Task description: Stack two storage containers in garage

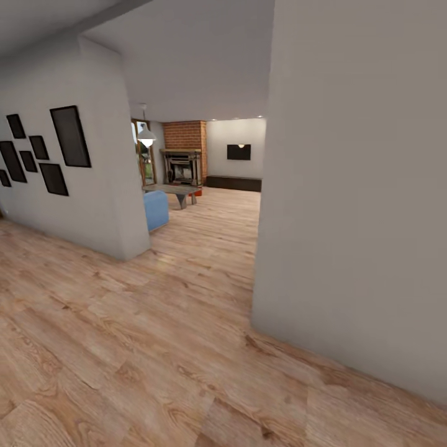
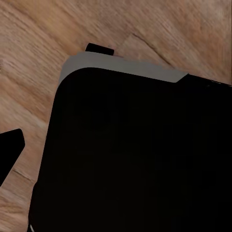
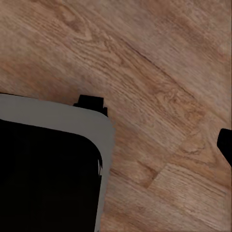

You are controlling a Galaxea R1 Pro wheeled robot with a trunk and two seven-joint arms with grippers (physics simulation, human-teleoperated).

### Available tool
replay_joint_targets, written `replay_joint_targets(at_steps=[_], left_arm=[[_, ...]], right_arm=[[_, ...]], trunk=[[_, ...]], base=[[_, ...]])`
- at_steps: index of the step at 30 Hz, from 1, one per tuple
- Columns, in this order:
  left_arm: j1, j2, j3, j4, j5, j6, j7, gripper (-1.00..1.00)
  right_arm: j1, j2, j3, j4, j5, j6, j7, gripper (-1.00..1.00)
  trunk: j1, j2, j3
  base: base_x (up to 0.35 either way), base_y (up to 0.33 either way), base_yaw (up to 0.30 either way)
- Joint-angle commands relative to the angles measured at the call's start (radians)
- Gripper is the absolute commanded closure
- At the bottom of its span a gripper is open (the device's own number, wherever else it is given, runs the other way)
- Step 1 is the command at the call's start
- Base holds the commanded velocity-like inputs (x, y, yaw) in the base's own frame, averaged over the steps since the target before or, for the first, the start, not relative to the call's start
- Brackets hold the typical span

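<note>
Underfoot: light wood plank floor. Both wrist views look down at the robot's dark base over planks; jaw state can't tell. Left wall: seven black frames. Far, living room: one blue sofa, one table, brick fireplace, a red-orange bit just beside the table, possibly a storage container.

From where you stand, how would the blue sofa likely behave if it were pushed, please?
The blue sofa looks bulky and sits low on the wood plank floor, so it would probably feel heavy and slide rather than tip. Its rounded, padded-looking end would likely give slightly.
</note>
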Motion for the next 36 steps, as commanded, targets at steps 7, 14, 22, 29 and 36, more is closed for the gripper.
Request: replay_joint_targets(at_steps=[7,14,22,29,36], left_arm=[[0.0,0.0,0.0,-0.001,0.005,-0.003,0.001,-1.0],[0.0,0.0,0.0,-0.001,0.005,-0.003,0.001,-1.0],[0.0,0.0,0.0,0.0,0.005,-0.004,0.001,-1.0],[0.0,0.0,0.0,0.0,0.005,-0.003,0.001,-1.0],[0.0,0.0,0.0,0.0,0.005,-0.003,0.001,-1.0]], right_arm=[[-0.001,-0.002,0.012,0.002,0.006,-0.002,0.002,-1.0],[-0.001,-0.001,-0.002,0.002,-0.009,-0.002,0.0,-1.0],[-0.001,0.0,-0.007,0.002,-0.014,-0.011,-0.003,-1.0],[-0.001,0.0,-0.006,0.002,-0.03,-0.051,-0.003,-1.0],[-0.001,0.0,-0.006,0.002,-0.032,-0.052,-0.002,-1.0]], trunk=[[0.001,0.0,-0.001],[0.001,0.0,-0.001],[0.001,0.0,-0.001],[0.001,0.0,-0.001],[0.001,0.0,-0.001]], base=[[0.324,0.0,0.268],[0.324,0.0,0.273],[0.324,0.0,0.277],[0.324,0.0,0.277],[0.324,0.0,0.277]])
